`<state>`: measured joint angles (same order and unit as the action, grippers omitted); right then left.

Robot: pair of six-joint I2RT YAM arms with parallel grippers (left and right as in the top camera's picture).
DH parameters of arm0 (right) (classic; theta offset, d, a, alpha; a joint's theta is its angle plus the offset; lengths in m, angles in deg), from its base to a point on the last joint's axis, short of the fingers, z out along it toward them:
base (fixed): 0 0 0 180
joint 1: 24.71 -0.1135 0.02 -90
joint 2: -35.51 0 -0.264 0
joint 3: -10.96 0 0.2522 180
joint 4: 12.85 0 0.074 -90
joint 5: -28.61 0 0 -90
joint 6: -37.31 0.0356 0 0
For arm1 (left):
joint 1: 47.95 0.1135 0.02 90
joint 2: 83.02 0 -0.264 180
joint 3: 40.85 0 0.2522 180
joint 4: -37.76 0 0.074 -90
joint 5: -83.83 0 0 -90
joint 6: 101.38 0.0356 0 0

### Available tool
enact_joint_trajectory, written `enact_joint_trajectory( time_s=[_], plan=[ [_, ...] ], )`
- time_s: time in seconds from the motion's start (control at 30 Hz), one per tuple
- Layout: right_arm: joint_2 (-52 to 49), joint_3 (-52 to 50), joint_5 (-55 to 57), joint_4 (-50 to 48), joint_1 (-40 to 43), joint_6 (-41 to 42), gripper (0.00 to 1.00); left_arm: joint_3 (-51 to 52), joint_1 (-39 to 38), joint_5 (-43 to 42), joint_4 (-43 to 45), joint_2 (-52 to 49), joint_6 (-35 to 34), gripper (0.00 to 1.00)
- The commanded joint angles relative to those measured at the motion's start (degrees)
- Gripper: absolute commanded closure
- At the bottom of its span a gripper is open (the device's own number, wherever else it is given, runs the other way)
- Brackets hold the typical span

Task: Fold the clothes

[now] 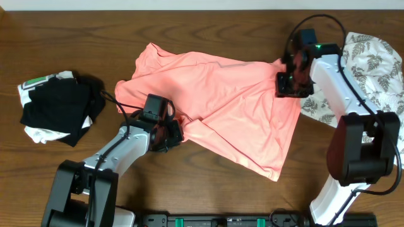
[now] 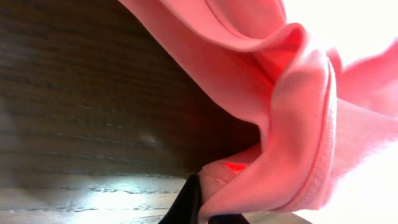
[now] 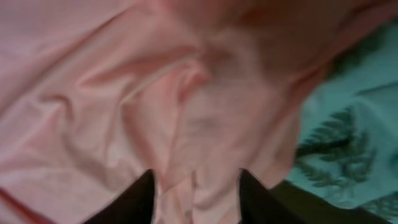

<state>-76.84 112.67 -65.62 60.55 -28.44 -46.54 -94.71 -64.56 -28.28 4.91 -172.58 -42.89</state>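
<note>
Shows a pink shirt [image 1: 233, 107] sprawled and rumpled across the middle of the table [image 1: 208, 19], one corner trailing toward the near edge. Finds the left end effector [image 1: 172, 133] at the shirt's lower left border, clenched on a rolled fold of pink fabric, pinched between dark fingers [image 2: 186, 202] just above the wood. Puts the right end effector [image 1: 287, 85] at the shirt's upper right corner, with its two fingers [image 3: 134, 199] open and empty above the cloth in the blurred wrist view. Places a leaf-print cloth [image 1: 372, 57] just beside that corner, partly beneath the right arm [image 1: 341, 88] and touching the pink edge. Notes a heap of black and white clothes [image 1: 57, 107] well apart at the left end of the table.
</note>
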Motion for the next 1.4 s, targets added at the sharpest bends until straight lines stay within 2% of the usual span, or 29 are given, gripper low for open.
enact_joint_trajectory(
  time_s=[0.0, 0.07, 0.17, 0.4, 0.73, 0.93, 1.13, 1.37],
  plan=[
    [-0.8, -0.3, 2.2, -0.9, 4.0, 1.0, 0.73, -0.1, -0.2, -0.2, -0.2, 0.6, 0.2, 0.94],
    [-1.3, -0.3, 0.2, -1.6, 5.7, -1.4, 0.80, -0.1, -0.2, -0.2, -0.1, 0.6, 1.1, 0.94],
    [-2.5, -0.3, -2.2, -2.4, 8.1, -4.6, 0.84, -0.1, -0.2, -0.6, -0.1, 0.6, 1.2, 0.94],
    [-7.9, -0.3, -2.3, -5.9, 11.1, -5.2, 0.90, -0.1, -0.2, -1.0, 0.0, 0.6, 1.2, 0.93],
    [-16.5, -0.3, -0.3, -10.6, 14.8, -7.0, 0.92, -0.1, -0.2, -1.0, 0.3, 0.6, 1.2, 0.94],
    [-17.3, -0.3, 6.1, -12.8, 20.6, -3.3, 0.91, -0.1, -0.2, -1.0, 0.3, 0.6, 1.2, 0.94],
    [-17.3, -0.2, 6.3, -14.2, 29.1, 2.2, 0.90, -0.1, -0.2, -1.0, 0.3, 0.6, 1.2, 0.94],
    [-17.3, -0.2, -1.8, -14.2, 36.9, 3.3, 0.92, -0.1, -0.2, -1.0, 0.9, 0.6, 1.2, 0.94]
  ],
)
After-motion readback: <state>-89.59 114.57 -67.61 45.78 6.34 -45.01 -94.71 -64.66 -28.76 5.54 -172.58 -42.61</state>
